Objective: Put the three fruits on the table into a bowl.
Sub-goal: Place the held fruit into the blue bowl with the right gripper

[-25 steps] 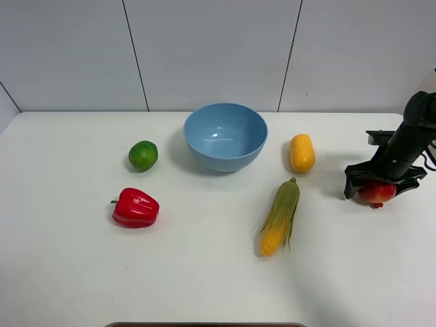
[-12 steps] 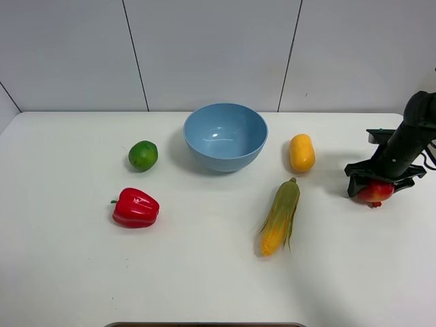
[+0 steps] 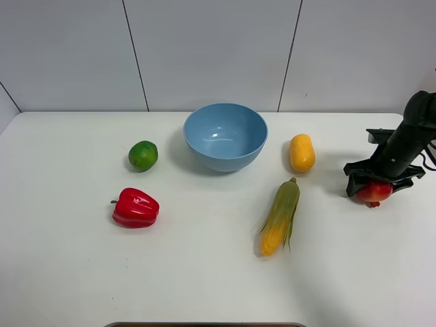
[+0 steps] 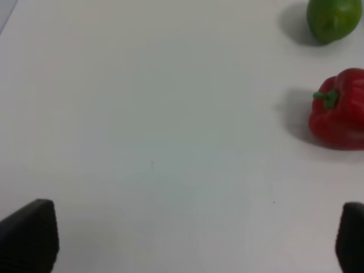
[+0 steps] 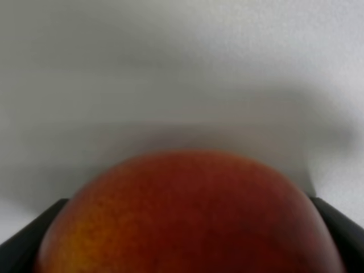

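The right pincer (image 3: 378, 185) is closed on the red fruit (image 3: 375, 193) at the right edge of the desk (image 3: 204, 272). In the wrist view its two dark fingers press on both sides of the fruit, half-way open because the fruit fills the gap. Whether the fruit rests on the desk or is just above it, I cannot tell. The left pincer (image 4: 187, 236) is wide open and holds nothing.

The step in hand seems to be the first pick — the bowl (image 3: 225, 158) is empty, and the lime (image 3: 143, 155) and the yellow fruit (image 3: 302, 152) lie on either side of it. I judge that the next move calls for a lift, then a carry to the bowl — high enough to pass over the yellow fruit and the rim. The pepper (image 3: 135, 208) and the corn (image 3: 280, 216) are not to be taken.
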Tool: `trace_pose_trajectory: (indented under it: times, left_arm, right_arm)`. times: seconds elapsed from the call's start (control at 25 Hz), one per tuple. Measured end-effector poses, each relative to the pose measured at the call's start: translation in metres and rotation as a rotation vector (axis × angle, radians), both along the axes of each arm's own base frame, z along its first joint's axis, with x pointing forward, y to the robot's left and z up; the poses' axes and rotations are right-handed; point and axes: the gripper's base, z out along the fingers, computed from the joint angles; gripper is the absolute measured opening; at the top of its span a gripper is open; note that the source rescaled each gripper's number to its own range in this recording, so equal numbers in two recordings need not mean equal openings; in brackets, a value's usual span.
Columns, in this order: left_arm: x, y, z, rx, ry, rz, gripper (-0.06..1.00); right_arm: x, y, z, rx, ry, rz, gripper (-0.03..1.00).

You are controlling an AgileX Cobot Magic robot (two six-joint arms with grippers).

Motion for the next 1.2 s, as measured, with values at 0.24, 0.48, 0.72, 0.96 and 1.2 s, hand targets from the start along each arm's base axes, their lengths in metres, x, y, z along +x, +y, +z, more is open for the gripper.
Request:
trace_pose_trajectory:
  times: [0.24,0.48,0.72,0.96,1.2]
  left_arm:
    - [0.0,0.0,0.0,0.0,0.0,0.0,1.0]
    - [0.0,0.0,0.0,0.0,0.0,0.0,1.0]
    - [0.0,0.0,0.0,0.0,0.0,0.0,1.0]
    - [0.0,0.0,0.0,0.0,0.0,0.0,1.0]
    - [0.0,0.0,0.0,0.0,0.0,0.0,1.0]
  right_arm:
    - [0.0,0.0,0.0,0.0,0.001,0.0,0.45]
    - [0.0,0.0,0.0,0.001,0.003,-0.001,0.45]
    - [-0.001,0.001,0.005,0.009,-0.002,-0.007,0.45]
    - [-0.001,0.001,0.028,0.002,-0.056,-0.008,0.45]
    - [-0.003,0.004,0.066,0.012,-0.164,-0.032,0.45]
